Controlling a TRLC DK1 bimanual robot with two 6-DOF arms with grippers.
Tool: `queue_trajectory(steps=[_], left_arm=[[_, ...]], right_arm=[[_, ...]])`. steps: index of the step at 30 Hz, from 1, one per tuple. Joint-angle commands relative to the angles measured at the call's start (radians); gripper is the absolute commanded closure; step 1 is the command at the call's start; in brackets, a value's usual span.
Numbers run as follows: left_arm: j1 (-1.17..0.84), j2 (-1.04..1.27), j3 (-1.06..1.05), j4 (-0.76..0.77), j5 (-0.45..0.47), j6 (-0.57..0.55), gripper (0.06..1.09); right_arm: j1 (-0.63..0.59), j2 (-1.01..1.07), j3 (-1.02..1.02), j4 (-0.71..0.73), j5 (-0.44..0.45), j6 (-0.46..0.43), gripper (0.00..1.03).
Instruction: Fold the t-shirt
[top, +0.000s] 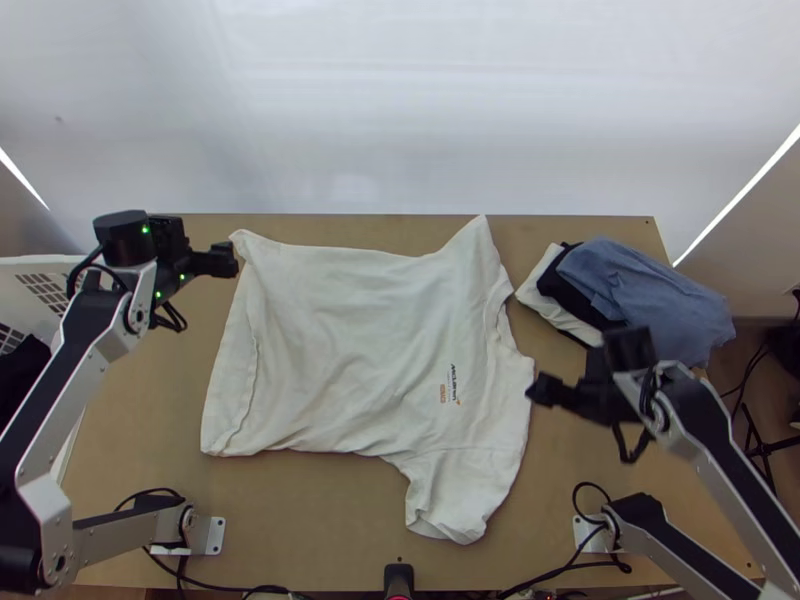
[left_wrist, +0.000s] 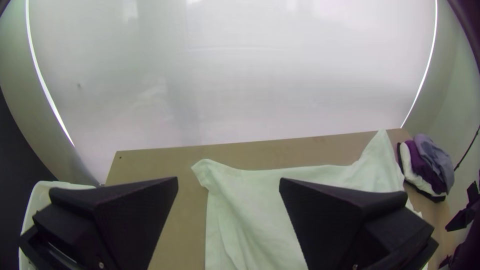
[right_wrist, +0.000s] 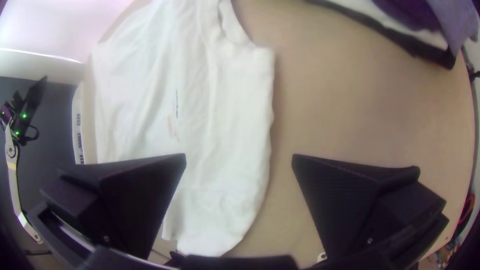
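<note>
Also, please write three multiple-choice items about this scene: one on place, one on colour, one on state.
1. From the T-shirt, the clothes pile lies:
A) to the left
B) to the right
C) underneath

2. The T-shirt is:
A) red
B) black
C) white

3. The left gripper is:
A) open, holding nothing
B) shut on a sleeve
C) shut and empty

1: B, the top view has the pile on the right arm's side.
2: C, the cloth looks white from above.
3: A, its jaws stand wide apart, with no cloth gripped.
</note>
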Motion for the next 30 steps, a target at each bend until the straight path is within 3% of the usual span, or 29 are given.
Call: queue_trajectory(steps=[1,5,14,19,26,30], left_arm=[[-0.040,-0.087,-0.063,-0.045,-0.008,-0.003,0.10],[-0.043,-0.107,-0.077,-0.051,-0.008,-0.008,0.10],[-0.044,-0.105,-0.104,-0.045,-0.008,-0.026,0.10],[-0.054,-0.090,-0.097,-0.031,-0.010,-0.029,0.10],[-0.054,-0.056,-0.094,-0.010,-0.010,-0.046,0.10],[-0.055,-0.036,-0.095,0.001,-0.010,-0.049,0.10]], right_arm=[[0.172,-0.216,-0.194,-0.030,-0.005,0.198,0.05],[0.290,-0.268,-0.261,-0.018,-0.004,0.309,0.05],[0.337,-0.227,-0.297,-0.024,-0.002,0.328,0.10],[0.353,-0.225,-0.301,-0.033,-0.002,0.322,0.30],[0.429,-0.124,-0.304,0.019,-0.010,0.329,0.31],[0.438,-0.052,-0.298,0.060,-0.077,0.311,0.31]])
